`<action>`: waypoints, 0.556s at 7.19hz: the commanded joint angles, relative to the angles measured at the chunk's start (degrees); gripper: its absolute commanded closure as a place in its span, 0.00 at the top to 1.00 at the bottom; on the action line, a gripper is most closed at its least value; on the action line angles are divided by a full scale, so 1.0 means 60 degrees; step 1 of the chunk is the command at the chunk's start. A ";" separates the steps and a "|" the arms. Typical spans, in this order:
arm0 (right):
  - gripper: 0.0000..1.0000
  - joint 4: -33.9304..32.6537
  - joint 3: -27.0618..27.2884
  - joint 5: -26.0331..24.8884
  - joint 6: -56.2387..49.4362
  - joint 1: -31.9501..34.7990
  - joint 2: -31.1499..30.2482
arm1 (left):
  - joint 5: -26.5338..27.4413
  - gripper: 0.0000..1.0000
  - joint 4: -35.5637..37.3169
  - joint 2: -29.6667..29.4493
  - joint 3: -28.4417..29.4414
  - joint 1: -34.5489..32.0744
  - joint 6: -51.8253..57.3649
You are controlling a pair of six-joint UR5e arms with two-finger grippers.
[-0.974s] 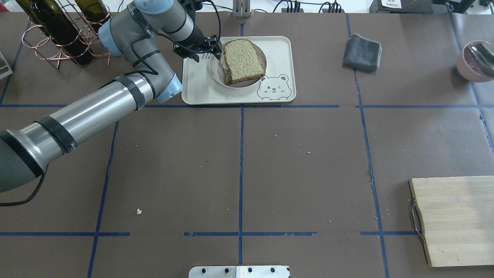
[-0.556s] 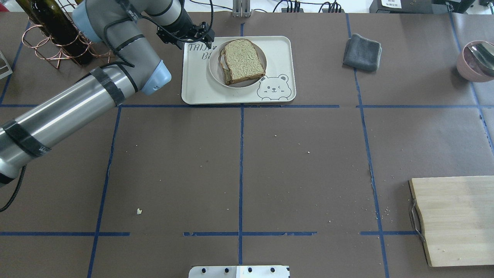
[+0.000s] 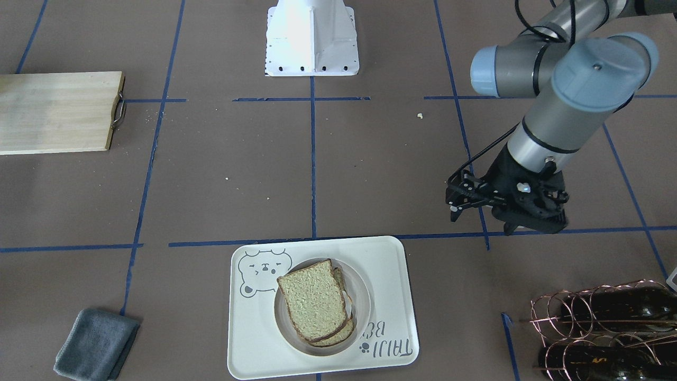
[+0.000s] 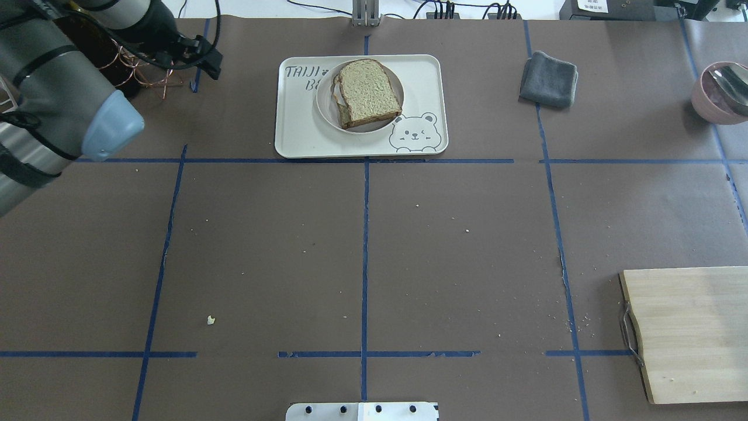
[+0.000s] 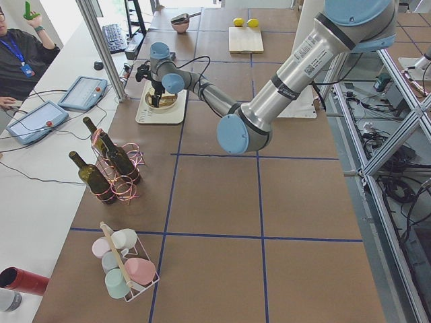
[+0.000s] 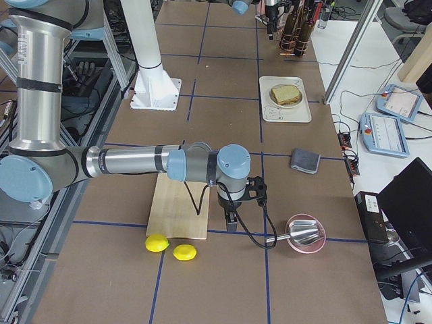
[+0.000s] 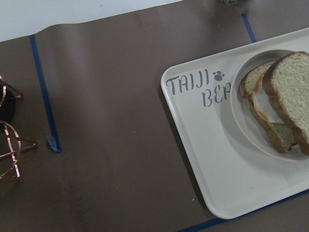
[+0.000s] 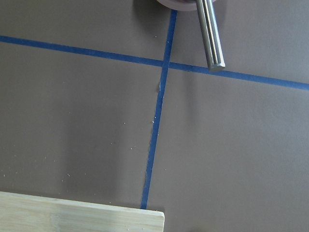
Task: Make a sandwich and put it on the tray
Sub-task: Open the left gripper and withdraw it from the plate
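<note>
The sandwich, two bread slices with white egg showing between them, lies on a small round white plate on the cream bear tray. It also shows in the front view. My left gripper is open and empty, off the tray's left side near the bottle rack; in the front view its fingers stand apart. My right gripper shows only in the right side view, beside the cutting board and far from the tray. It is open.
A copper wire rack with dark bottles stands right beside my left gripper. A grey cloth lies right of the tray. A pink bowl with a metal utensil and a wooden cutting board are on the right. Two lemons lie near the board.
My left gripper has pulled back from the sandwich's left edge, leftward off the tray to the bottle rack. The sandwich stays on the plate.
</note>
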 commanded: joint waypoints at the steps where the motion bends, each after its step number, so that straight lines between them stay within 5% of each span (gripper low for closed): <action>1: 1.00 0.0016 0.0011 0.0017 0.0001 -0.0074 0.0020 | -0.0039 1.00 0.0553 0.1803 -0.1469 -0.0583 0.1313; 4: 1.00 0.0016 0.0011 0.0032 0.0001 -0.0103 0.0034 | -0.1235 1.00 0.0495 0.4204 -0.1474 -0.2570 0.4311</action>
